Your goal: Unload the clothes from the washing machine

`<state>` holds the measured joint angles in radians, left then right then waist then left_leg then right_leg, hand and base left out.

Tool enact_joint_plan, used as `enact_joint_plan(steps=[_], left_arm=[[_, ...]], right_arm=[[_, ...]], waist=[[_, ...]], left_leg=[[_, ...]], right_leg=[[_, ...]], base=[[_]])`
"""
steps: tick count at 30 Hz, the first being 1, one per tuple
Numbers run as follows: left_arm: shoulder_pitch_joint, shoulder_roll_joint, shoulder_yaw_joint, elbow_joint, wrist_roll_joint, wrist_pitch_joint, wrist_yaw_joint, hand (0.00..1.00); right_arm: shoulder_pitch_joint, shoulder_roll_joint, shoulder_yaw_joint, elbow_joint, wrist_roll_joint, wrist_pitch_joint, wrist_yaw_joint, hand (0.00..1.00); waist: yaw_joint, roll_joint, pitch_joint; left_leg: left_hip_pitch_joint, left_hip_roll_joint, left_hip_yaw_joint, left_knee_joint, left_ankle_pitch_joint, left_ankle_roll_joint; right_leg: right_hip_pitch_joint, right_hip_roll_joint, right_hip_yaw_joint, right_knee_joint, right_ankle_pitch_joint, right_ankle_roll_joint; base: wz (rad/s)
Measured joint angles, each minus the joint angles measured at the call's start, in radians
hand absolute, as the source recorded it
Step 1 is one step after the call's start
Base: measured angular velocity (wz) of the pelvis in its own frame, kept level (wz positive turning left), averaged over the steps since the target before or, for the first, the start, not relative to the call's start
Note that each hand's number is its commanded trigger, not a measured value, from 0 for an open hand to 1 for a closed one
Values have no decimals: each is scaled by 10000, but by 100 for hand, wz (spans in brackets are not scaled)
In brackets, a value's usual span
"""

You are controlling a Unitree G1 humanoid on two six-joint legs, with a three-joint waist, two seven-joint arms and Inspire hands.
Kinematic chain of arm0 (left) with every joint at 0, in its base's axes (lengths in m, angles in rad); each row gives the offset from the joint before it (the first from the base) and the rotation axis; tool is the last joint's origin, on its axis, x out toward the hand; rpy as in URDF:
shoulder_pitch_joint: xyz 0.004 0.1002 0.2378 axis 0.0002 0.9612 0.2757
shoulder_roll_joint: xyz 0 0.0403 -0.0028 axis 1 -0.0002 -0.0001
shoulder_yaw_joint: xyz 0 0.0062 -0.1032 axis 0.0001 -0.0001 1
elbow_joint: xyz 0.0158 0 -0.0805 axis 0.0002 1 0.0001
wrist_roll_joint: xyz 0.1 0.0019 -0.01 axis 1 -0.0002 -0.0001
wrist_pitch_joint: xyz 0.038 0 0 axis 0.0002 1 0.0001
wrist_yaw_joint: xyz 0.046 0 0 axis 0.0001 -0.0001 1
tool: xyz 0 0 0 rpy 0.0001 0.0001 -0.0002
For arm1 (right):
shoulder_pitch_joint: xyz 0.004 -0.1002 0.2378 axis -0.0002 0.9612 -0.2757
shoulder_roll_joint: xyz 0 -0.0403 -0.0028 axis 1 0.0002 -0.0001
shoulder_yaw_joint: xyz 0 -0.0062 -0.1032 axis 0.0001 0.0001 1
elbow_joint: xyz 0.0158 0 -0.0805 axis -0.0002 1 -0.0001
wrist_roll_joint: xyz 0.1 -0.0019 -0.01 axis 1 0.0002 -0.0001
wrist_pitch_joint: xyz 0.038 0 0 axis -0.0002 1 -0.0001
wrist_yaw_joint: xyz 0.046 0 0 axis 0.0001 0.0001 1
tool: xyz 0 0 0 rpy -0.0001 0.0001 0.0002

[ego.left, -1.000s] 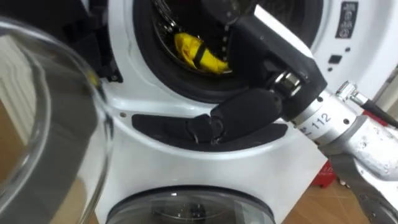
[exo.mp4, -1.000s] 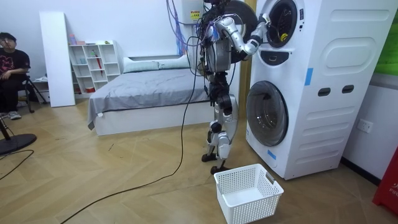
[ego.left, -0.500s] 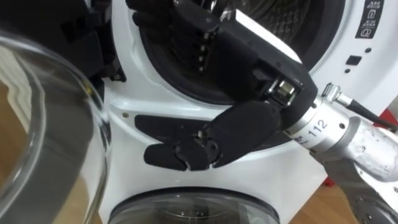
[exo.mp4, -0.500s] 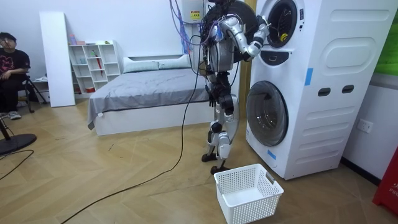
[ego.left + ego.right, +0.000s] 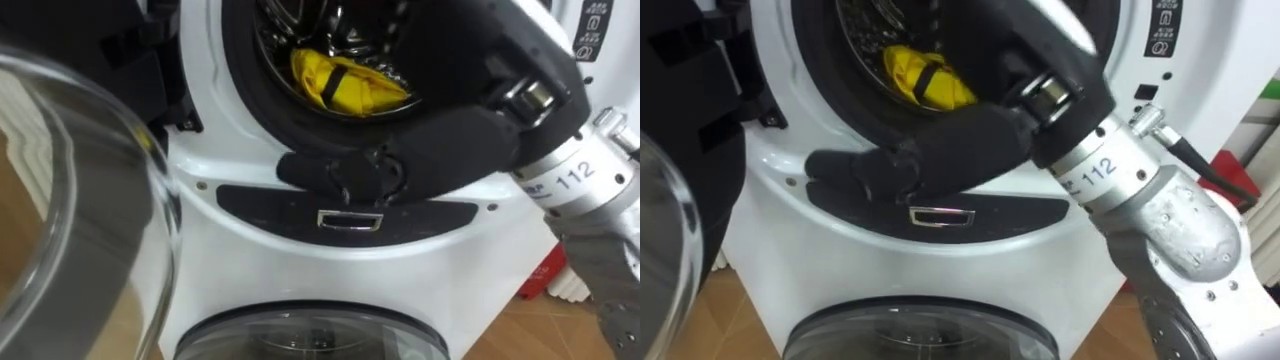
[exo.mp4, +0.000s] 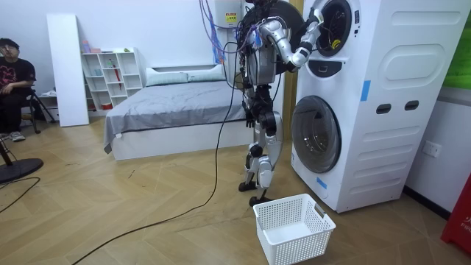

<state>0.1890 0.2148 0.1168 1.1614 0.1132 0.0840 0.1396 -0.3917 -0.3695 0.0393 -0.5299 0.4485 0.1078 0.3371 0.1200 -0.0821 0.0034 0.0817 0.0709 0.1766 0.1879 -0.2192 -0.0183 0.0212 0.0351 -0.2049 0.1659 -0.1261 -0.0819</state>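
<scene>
The robot is seen standing close before a tall white washing machine (image 6: 368, 96), with its right arm raised to the upper of the two round openings. The task's thing, a yellow garment (image 5: 345, 85), is lying inside the upper drum (image 5: 300, 20), bunched low near the front.

The right hand (image 5: 965, 145) is held up in front of that opening, with only its thumb across the lower rim. Its fingers (image 5: 845, 168) are stretched loosely toward the robot's left. Nothing is held in it, and the cloth is not touched.

The coming move is judged to turn on one relation. The garment lies below and beyond the fingers, deeper into the drum, so the hand would have to be carried inward and down. The garment's long axis is seen running from upper left down to lower right, roughly along the line of the fingers. A grasp across its middle would therefore call for the fingers to be brought down over it. It is the right hand that is placed at the opening and so is the one to be used.

Much is hidden. A dark band is seen crossing the yellow cloth — whether it is a strap, a fold or another item cannot be told. The far part of the drum is cut off by the forearm and the top edge. The open glass door (image 5: 70, 200) is blurred at the left. A white basket (image 6: 293, 227) is set on the floor before the machine.
</scene>
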Motion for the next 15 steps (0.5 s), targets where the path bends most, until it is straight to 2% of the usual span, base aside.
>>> enact_joint_plan(steps=[4, 6, 8, 10, 13, 15], left_arm=[[95, -8, -3, -29, 5, 3, 0, 0], [81, -17, -3, -31, 6, -4, 1, 0], [96, -32, 74, -31, 24, -6, 1, 0], [124, -33, 322, -64, 79, 0, 3, 0], [208, -30, 442, -171, 76, 41, 10, 0], [267, -26, 481, -494, 75, 59, 10, 0]], right_arm=[[34, -48, -240, 191, 1, -1, -514, 0], [35, -145, -432, 211, -10, -3, -763, 0], [36, -263, -707, 239, -24, -11, -937, 0], [36, -313, -895, 385, -45, -72, -1250, 0], [96, -352, -962, 590, -34, -112, -1454, 0], [323, -361, -1059, 666, -46, -118, -1603, 0]], waist=[[-100, 47, 31], [-181, 53, 22], [-178, 67, -16], [-230, 88, -88], [-386, 135, -88], [-571, 197, -55]], left_leg=[[-53, -72, -68, -12, -3, 4], [-86, -96, -176, -9, -3, 4], [-96, -96, -177, -12, -5, 7], [-97, -97, -224, -9, -4, 7], [-25, -112, -346, -5, -4, 6], [0, -133, -430, -1, -4, 7]], right_leg=[[-35, -5, -18, -5, -26, 25], [-36, -12, -41, -6, -56, 44], [-28, -12, -57, -35, -56, 46], [26, -18, -131, -91, -51, 45], [168, -26, -189, -146, -50, 47], [249, -69, -346, -161, -58, 62]], base=[[3], [13], [6], [7], [10], [14]])
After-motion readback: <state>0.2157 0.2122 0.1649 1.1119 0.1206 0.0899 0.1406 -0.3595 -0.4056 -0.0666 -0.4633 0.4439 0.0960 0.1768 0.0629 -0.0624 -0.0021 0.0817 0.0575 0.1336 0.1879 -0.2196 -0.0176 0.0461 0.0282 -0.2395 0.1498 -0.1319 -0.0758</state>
